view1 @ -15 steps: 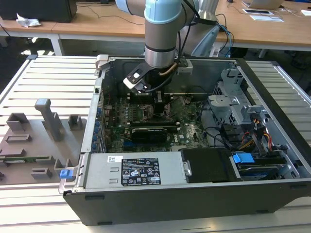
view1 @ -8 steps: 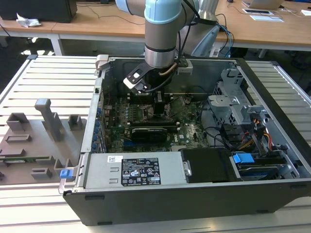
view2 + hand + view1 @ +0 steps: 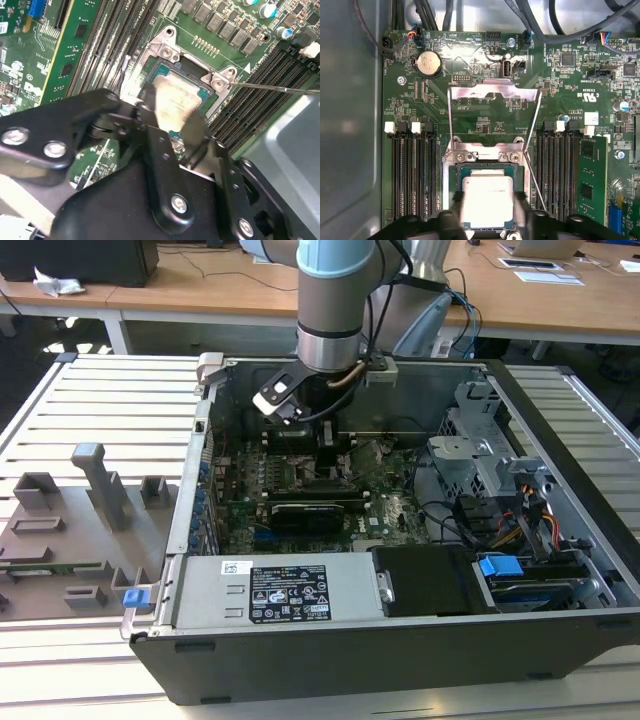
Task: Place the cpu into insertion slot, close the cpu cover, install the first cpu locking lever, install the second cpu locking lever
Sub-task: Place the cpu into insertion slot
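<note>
**Cpu at the insertion slot, cover open**

The tool is open around the cpu, which sits over the insertion slot. I cannot tell whether it is fully seated. I judge the first step is in hand, and it calls for keeping the chip square and level to the slot. The cpu cover stands swung back beyond the slot's hinge edge. The locking levers hang free along the slot's sides, one close by the tool. Memory slots flank the slot.

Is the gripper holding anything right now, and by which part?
The gripper holds nothing; its open fingers stand at either side of the cpu.
</note>
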Robot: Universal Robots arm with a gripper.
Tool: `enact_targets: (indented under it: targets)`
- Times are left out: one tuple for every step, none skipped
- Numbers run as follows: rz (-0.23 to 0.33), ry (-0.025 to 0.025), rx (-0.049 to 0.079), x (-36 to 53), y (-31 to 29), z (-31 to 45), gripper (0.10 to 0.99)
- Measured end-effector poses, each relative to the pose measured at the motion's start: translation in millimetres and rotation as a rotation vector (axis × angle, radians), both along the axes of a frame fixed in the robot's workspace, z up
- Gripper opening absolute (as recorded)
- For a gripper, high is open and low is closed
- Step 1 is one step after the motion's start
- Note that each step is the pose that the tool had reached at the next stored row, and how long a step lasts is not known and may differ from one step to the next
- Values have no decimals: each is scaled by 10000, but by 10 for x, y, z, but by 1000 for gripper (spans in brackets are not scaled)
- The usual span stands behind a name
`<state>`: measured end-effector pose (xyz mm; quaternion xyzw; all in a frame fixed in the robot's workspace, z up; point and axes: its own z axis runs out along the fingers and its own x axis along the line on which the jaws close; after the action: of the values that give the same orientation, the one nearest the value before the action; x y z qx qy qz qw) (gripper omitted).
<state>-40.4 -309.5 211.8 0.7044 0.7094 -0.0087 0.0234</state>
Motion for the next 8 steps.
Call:
enact_targets:
  targets:
    - [0, 0, 0, -8, 0, 0, 412]
    - [0, 0, -1, -20, -3, 1, 353]
    - [3, 1, -1, -32, -15, 0, 231]
    - [27, 0, 1, -49, -35, -3, 169]
    - [88, 0, 90, -63, -53, -9, 169]
    - [143, 0, 241, -75, -69, -14, 110]
    - [184, -1, 296, -79, -84, -17, 110]
    - [186, 0, 298, -79, -84, -19, 110]
